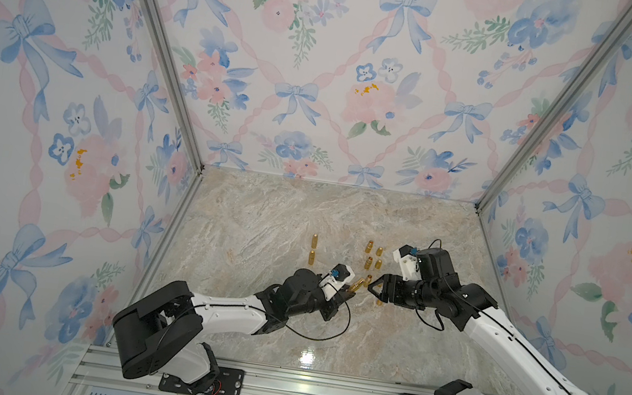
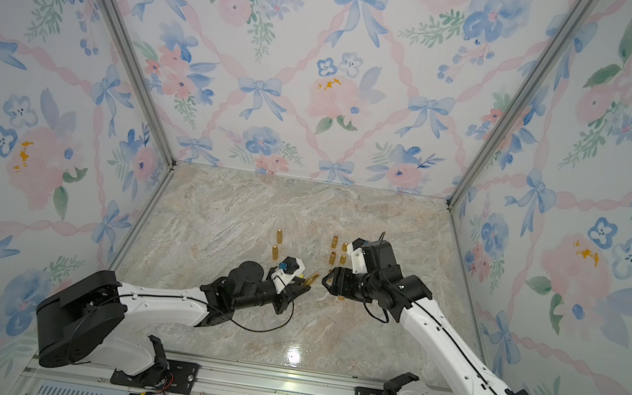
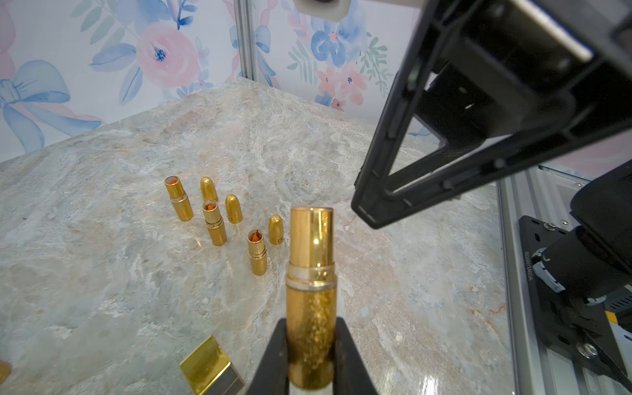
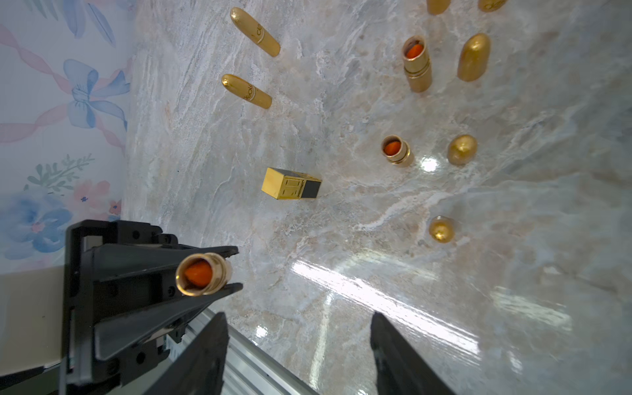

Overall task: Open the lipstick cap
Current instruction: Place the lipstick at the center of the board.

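Left fingers (image 3: 273,362) pinch the uncapped lipstick (image 3: 311,307), right fingers (image 4: 201,362) spread empty near its open end

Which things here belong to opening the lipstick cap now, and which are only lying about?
Job in hand:
- lipstick, cap off, held by left gripper
- right gripper, open and empty
- lone cap, probably its own

Lying about:
- three opened lipsticks
- their caps
- two closed lipsticks
- square gold case

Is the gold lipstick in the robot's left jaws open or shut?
Open: the round gold lipstick tube has no cap, and its orange stick shows inside.
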